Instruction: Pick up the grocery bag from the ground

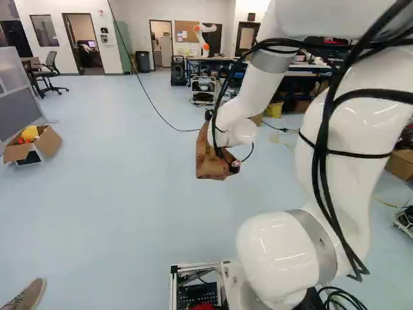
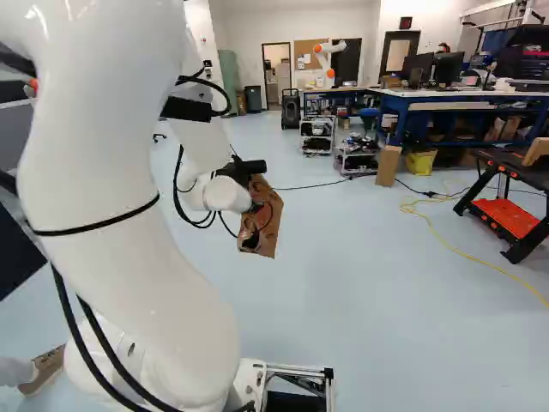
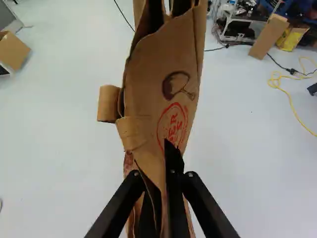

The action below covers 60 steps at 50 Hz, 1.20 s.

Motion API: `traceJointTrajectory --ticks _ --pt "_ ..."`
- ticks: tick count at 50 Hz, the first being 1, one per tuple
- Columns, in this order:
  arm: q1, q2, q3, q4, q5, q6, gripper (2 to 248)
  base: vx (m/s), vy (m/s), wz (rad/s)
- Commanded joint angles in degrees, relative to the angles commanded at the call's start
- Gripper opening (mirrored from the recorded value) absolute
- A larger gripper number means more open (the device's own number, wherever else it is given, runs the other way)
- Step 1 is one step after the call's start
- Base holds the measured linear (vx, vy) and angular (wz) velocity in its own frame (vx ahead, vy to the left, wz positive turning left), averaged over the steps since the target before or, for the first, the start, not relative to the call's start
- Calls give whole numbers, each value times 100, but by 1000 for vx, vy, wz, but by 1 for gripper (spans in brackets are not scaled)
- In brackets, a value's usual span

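My gripper shows as a dark shape at the end of the arm in the right base view, with its fingertips hidden. The brown paper grocery bag is against it and appears to hang above the floor. In the left base view the wrist partly covers the bag. In the wrist view my gripper is shut on the crumpled bag; folded paper runs between the fingers and stretches far ahead of them. Red print and a torn flap show on its side.
An open cardboard box stands on the floor at the left of the left base view. A black-and-orange stand and yellow cable lie right. Another robot stands behind, near carts. A shoe shows close to the base.
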Motion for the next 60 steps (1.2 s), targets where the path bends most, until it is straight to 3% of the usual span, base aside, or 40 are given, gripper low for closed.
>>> traceJointTrajectory --ticks 30,60 --pt "-133 1294 1267 140 1081 0 21 0 0 0" --pt "-209 2032 1990 219 1697 0 21 0 0 0"
